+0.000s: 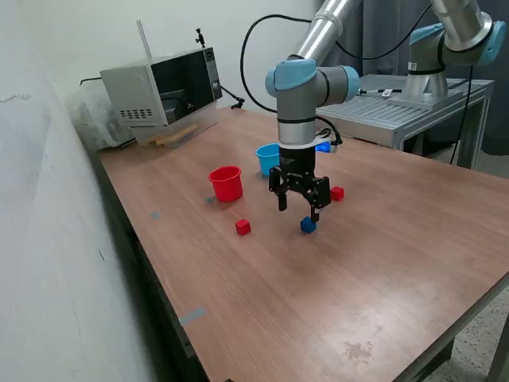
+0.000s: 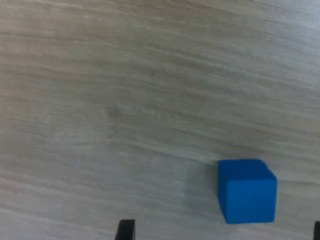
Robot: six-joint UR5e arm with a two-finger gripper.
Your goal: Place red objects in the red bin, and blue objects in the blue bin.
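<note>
Exterior view, claw point(image 1: 299, 207): spread, pointing down, empty, just above the worktop point(image 1: 382, 270).
Exterior view, blue cube point(image 1: 308, 225): on the worktop at the claw's 5 o'clock; no long axis.
Exterior view, red cubes: one point(image 1: 242, 228) at the claw's 8 o'clock, one point(image 1: 337, 193) at 2 o'clock.
Exterior view, red cup point(image 1: 227, 183), light blue cup point(image 1: 269, 158): upright, beyond the claw.
Wrist view, blue cube point(image 2: 247, 190): flat on the wood, edges slightly skewed to the grain.
</note>
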